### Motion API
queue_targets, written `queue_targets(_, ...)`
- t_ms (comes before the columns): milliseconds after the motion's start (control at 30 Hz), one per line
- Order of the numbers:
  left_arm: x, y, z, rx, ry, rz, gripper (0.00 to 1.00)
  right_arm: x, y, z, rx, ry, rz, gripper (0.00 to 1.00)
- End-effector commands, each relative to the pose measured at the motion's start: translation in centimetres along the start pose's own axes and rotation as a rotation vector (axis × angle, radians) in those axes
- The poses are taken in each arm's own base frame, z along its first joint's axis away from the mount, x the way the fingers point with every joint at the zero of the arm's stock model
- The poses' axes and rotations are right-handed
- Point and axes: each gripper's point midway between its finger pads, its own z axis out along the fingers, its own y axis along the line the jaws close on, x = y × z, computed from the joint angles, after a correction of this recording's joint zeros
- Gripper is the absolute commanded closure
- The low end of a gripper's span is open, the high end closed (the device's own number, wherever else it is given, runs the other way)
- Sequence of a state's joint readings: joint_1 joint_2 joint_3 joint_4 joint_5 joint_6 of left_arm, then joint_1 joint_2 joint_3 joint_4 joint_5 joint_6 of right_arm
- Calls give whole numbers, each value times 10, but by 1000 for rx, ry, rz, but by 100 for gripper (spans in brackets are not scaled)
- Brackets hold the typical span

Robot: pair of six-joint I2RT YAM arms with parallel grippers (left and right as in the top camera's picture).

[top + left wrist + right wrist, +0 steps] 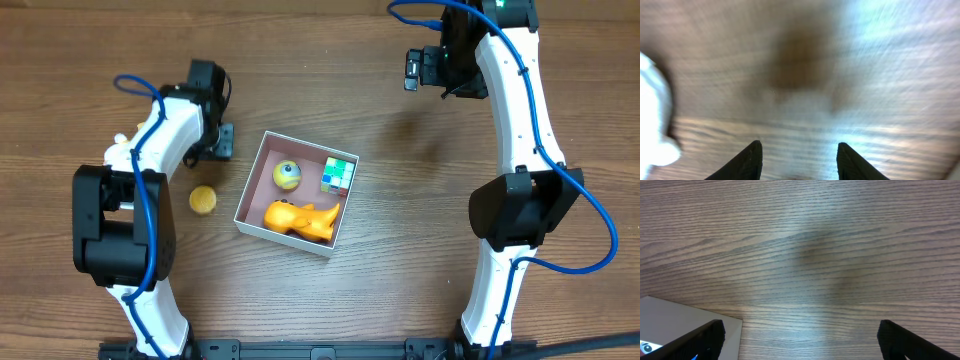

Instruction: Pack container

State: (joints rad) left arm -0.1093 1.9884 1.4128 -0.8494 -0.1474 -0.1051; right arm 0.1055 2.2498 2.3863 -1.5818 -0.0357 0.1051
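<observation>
Though apart from left hand, container lies near, on its right.

The container — square, white-walled, open-topped — lies slightly askew.

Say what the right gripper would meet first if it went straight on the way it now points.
Most likely the bare wooden table: in the right wrist view, only wood grain shows ahead, between the open fingers of the right gripper. How far off that surface lies cannot be told.
</observation>
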Motion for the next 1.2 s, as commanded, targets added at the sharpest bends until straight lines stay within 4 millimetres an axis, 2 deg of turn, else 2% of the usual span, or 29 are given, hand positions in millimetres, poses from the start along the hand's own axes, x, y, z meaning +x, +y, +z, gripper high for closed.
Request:
queue_targets(0,-28,5,-24,-8,-64,-21,51,-6,0,-10,6,-37,8,0)
queue_targets(100,-37,5,-33,-5,-88,-25,50,-6,0,-10,6,-37,8,0)
queue_targets(200,-35,5,-33,-6,-80,-24,50,-6,0,-10,6,-37,8,0)
queue_targets(300,-25,6,-33,-10,-36,-17,34,-6,0,-10,6,-37,8,0)
queue_targets(333,-18,7,-33,-12,-9,-13,32,-6,0,-10,6,-37,8,0)
queue_targets(467,8,6,-35,-2,97,-33,34,-6,0,-10,6,-37,8,0)
queue_targets(533,16,8,-43,-6,117,-63,31,-6,0,-10,6,-37,8,0)
queue_targets(600,18,8,-60,6,97,-73,27,-6,0,-10,6,-37,8,0)
queue_targets(800,28,16,-141,63,-56,-140,23,-6,0,-10,6,-37,8,0)
queue_targets(900,43,19,-159,74,-79,-160,21,-6,0,-10,6,-37,8,0)
queue_targets(967,59,20,-154,66,-36,-168,21,-6,0,-10,6,-37,8,0)
queue_targets(1033,79,19,-134,53,38,-175,21,-6,0,-10,6,-37,8,0)
queue_targets(1167,100,16,-108,42,107,-189,21,-6,0,-10,6,-37,8,0)
